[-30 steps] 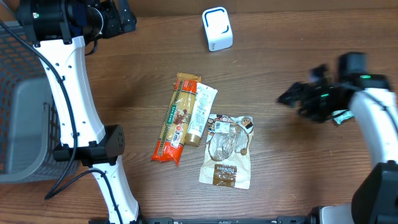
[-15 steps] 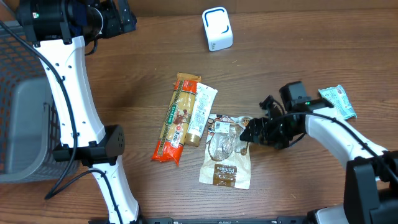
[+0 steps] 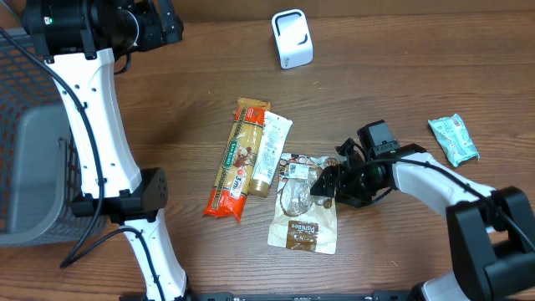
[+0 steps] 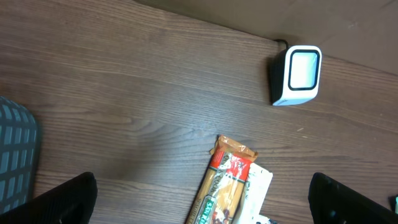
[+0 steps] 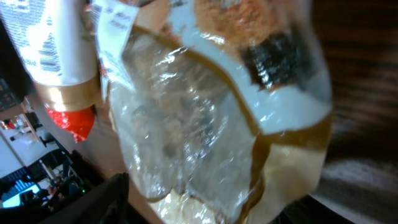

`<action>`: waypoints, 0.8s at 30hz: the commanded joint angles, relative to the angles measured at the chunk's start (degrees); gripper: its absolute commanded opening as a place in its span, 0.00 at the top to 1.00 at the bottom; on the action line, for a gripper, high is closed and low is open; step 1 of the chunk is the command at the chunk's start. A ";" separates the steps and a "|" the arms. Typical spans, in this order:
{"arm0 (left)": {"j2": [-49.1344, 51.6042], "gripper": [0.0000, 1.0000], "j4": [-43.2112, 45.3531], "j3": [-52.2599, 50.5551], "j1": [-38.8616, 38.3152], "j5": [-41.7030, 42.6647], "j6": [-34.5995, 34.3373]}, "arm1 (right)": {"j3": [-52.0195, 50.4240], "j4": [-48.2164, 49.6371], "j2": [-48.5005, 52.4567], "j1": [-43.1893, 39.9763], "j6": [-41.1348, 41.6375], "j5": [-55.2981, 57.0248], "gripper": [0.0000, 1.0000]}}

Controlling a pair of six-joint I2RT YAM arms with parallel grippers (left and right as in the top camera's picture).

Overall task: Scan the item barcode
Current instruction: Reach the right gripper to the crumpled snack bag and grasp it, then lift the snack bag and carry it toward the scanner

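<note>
**A:** Where is the right gripper?

**B:** It is low over the top right corner of the clear snack bag. The bag lies flat near the middle of the front edge of the table. The right wrist camera sees crinkled film and a brown band very close, with one dark finger at the lower left.

**A:** Is it gripping the bag?

**B:** Not yet. The jaws are still well apart, and whether they are closing cannot be told.

**A:** And the left gripper?

**B:** It is up by the back left corner, with its jaws spread wide and nothing between them.

**A:** The scanner?

**B:** It is white and sits at the back edge, well apart from the bag.

**A:** What else is on the table?

**B:** A cream tube and an orange-red packet lie side by side, touching, just left of the bag. A teal packet lies toward the right edge, and a grey basket stands at the left edge.
</note>
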 commanded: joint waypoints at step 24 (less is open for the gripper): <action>-0.94 0.00 -0.09 0.37 -0.52 -0.37 0.09 | 3.58 8.02 0.35 0.15 5.60 -4.13 0.96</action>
